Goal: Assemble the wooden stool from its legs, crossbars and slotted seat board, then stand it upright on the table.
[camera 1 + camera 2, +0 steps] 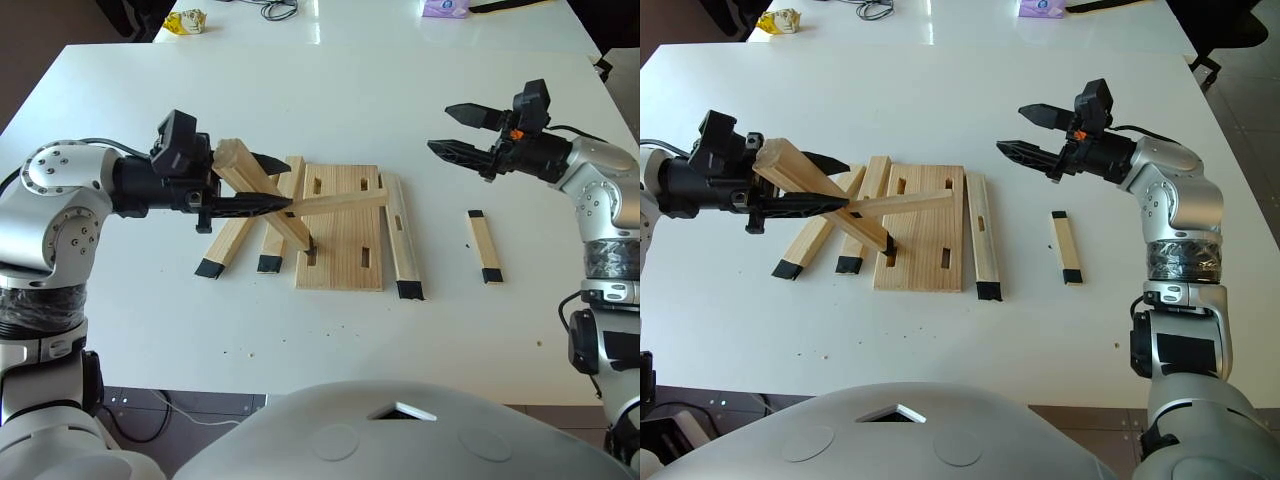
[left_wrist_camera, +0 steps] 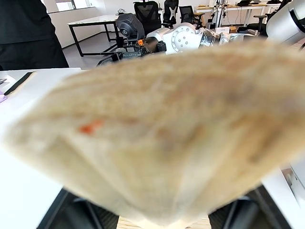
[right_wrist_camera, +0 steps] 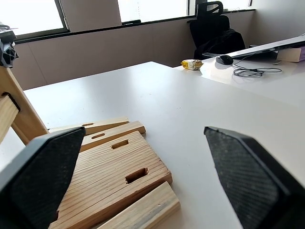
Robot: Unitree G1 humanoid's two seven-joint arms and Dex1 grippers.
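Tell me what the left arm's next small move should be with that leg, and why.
Probably tilt the leg upright and press it down. The left tool grips it at a lean, with its black tip at a slot in the seat board, so it does not look seated straight yet.

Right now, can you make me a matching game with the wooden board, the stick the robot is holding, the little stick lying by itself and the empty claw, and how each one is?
Things:
1. seat board
2. held leg
3. short piece
4. right gripper

States:
A. open, in the air above the table
B. lying alone, on the robot's right side
C. lying flat, slots facing up
D. tilted in the left gripper, lower end down on the board

Pairs: 1-C, 2-D, 3-B, 4-A.
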